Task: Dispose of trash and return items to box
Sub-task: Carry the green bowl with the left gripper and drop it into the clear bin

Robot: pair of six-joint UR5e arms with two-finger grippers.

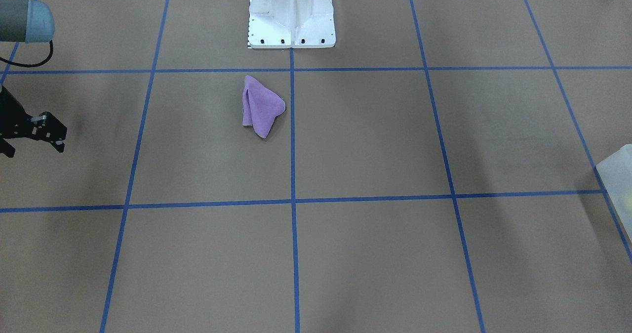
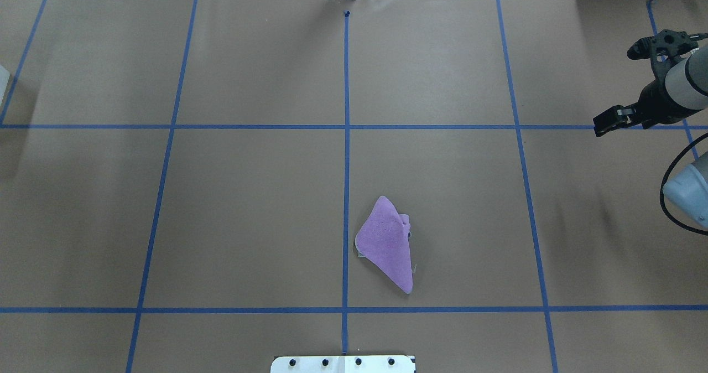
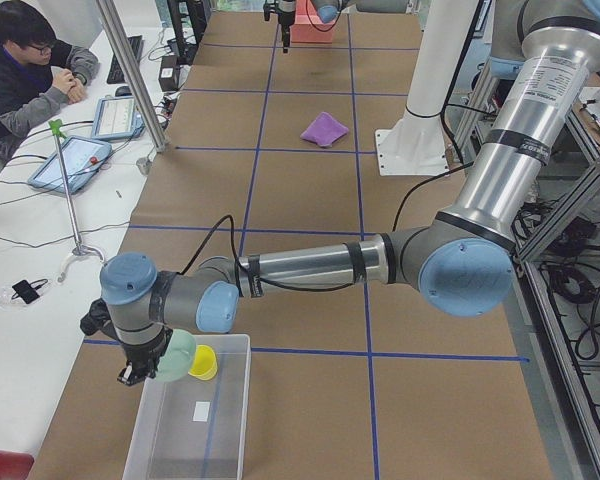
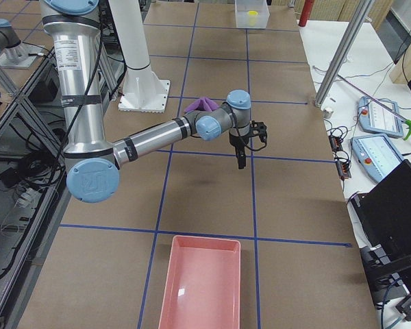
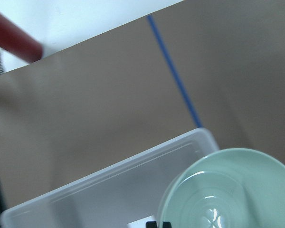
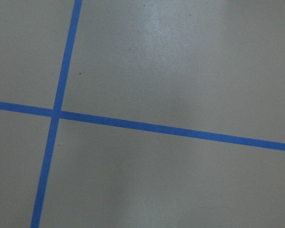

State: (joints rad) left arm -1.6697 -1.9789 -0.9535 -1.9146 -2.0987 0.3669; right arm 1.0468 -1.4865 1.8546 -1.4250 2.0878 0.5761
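Note:
A purple cloth (image 2: pixel 387 243) lies crumpled near the table's middle, close to the robot base; it also shows in the front view (image 1: pixel 261 106). My left gripper (image 3: pixel 140 365) is out at the table's left end, shut on the rim of a mint green bowl (image 5: pixel 228 190). It holds the bowl tilted over a clear plastic box (image 3: pixel 195 440) that has a yellow cup (image 3: pixel 203 362) in it. My right gripper (image 2: pixel 614 92) is open and empty, hanging over bare table to the right of the cloth.
A pink tray (image 4: pixel 202 284) stands empty at the table's right end. The white robot base (image 1: pixel 291 17) is just behind the cloth. Operators' desks with tablets (image 3: pixel 75 160) run along the far side.

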